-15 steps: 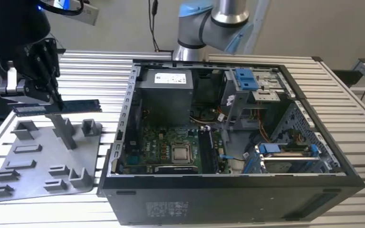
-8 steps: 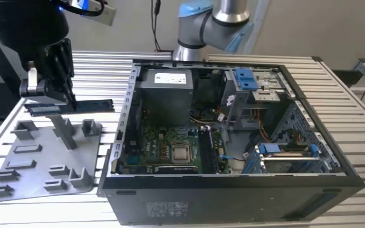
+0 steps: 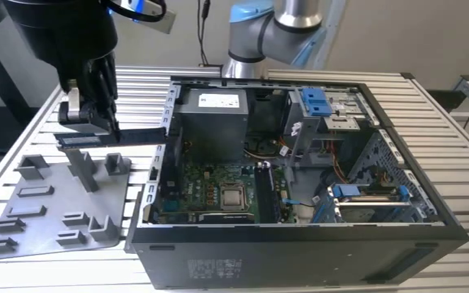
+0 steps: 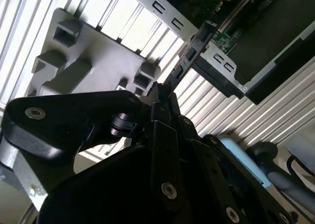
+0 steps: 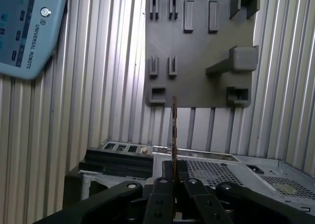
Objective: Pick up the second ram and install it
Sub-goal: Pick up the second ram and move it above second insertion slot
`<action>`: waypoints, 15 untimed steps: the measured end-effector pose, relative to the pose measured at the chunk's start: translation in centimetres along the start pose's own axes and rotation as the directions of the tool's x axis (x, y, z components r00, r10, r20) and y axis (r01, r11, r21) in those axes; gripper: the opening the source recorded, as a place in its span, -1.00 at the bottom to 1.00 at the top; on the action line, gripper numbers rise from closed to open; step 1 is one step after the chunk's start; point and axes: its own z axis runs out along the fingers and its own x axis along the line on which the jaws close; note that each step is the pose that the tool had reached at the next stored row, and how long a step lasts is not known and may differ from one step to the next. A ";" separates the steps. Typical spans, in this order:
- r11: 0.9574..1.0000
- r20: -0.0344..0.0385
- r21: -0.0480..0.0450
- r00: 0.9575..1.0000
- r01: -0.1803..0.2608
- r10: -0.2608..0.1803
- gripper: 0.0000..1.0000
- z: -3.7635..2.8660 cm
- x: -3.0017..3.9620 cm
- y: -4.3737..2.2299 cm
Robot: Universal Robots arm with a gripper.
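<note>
Pincer (image 3: 88,127) pointing down, clamped on second ram (image 3: 137,136), held level above grey tray (image 3: 51,201)

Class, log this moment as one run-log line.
gripper: shut on second ram | second ram: lifted clear of holder tray | position: outside open computer case | install: not done

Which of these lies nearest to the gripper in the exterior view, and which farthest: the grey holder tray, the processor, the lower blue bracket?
1. Grey holder tray, just under the gripper, at the exterior view's left; the gripper holds the second ram.
2. Processor, in the middle of the computer case.
3. Lower blue bracket, toward the exterior view's right.
</note>
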 end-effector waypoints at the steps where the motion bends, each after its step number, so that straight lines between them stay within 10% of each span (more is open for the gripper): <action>1: 1.000 0.000 0.000 1.000 0.000 0.000 -0.71 0.00 0.03 -0.33; 15: 1.000 0.000 0.000 1.000 0.000 0.000 -0.71 -0.03 0.43 -4.89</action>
